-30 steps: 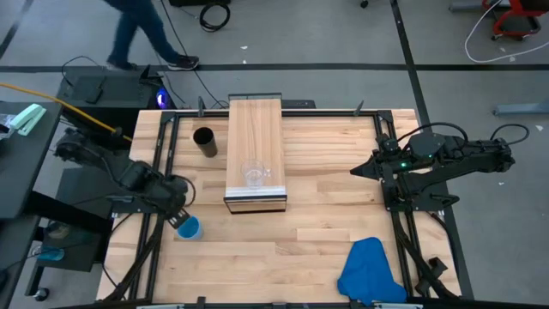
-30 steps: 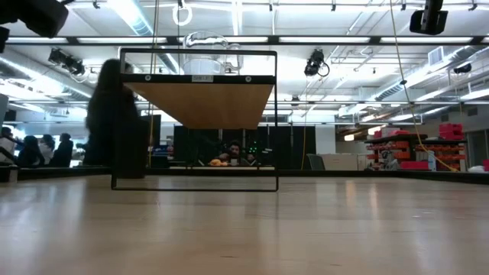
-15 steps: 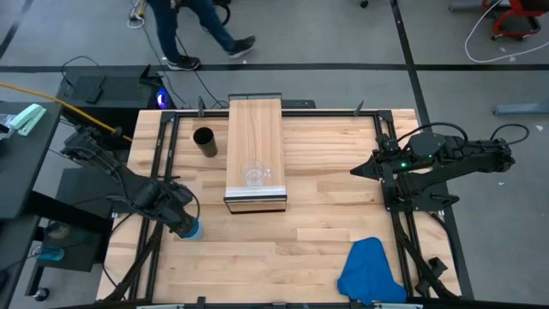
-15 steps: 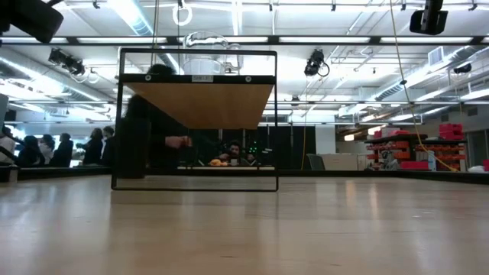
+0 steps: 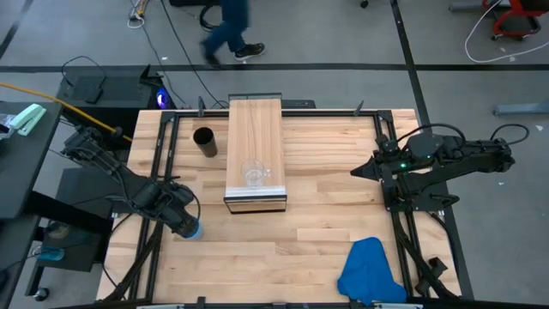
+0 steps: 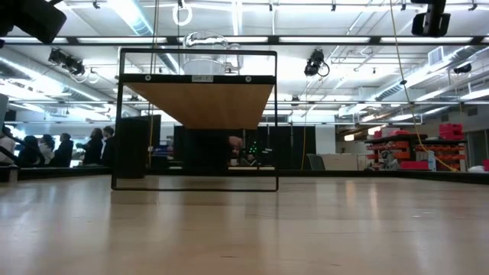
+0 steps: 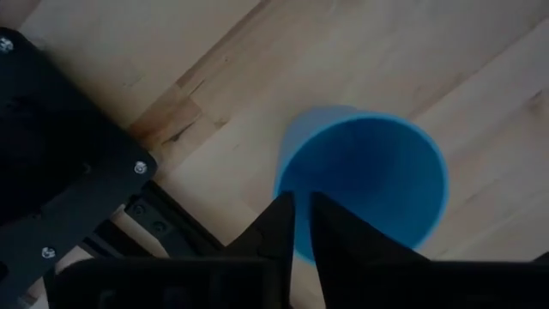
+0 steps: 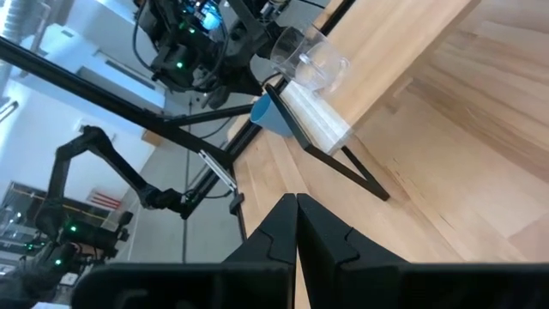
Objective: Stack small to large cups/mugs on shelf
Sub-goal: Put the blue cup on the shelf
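The bright-blue cup [image 5: 192, 230] stands upright on the table near its left edge, mostly covered by my left gripper [image 5: 184, 224]; the left wrist view looks down into the cup [image 7: 369, 184]. My left gripper [image 7: 300, 215] is slightly open over the cup. The black cup [image 5: 203, 141] stands on the table left of the shelf [image 5: 255, 129]. The clear glass mug [image 5: 255, 175] stands on the shelf near its front end, also seen as the mug [image 6: 202, 53] on top. My right gripper [image 5: 355, 172] waits shut, right of the shelf. My left gripper is over the blue cup's mouth near the rim [image 7: 281, 184], its fingertips slightly parted. It comes from above, pointing down. The cup stays upright with its base on the table.
A blue cloth [image 5: 369, 270] lies by the near right corner. The shelf's thin black frame [image 6: 118, 122] holds the board above the tabletop. Black rails [image 5: 163, 154] run along the table's left and right sides. A person [image 5: 225, 26] walks on the floor beyond the far edge.
My left gripper has moved a little toward the near edge and down over the blue cup, covering most of it, then kept still. The cup has not shifted. The person beyond the table has walked toward the right.
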Motion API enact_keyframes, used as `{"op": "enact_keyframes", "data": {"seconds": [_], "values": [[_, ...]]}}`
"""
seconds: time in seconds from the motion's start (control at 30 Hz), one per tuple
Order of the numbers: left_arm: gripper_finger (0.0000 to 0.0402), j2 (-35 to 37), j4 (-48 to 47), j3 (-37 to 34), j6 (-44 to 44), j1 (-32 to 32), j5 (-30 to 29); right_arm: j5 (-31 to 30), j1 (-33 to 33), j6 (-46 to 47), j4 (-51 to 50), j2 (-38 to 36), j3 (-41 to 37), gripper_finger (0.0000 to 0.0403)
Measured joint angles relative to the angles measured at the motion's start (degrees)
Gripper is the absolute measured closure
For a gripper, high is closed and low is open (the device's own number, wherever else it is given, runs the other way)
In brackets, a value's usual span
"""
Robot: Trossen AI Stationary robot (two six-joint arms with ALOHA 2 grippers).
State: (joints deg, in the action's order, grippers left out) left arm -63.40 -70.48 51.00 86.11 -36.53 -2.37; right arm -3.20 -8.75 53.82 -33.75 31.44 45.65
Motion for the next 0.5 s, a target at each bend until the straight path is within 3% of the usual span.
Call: {"op": "enact_keyframes", "data": {"seconds": [0.5], "values": [[0.0288,0.00,-1.89,0.00,-1.03,0.09,-1.99,0.00,0.00,0.02,-0.21,0.02,0.00,0.0387]]}}
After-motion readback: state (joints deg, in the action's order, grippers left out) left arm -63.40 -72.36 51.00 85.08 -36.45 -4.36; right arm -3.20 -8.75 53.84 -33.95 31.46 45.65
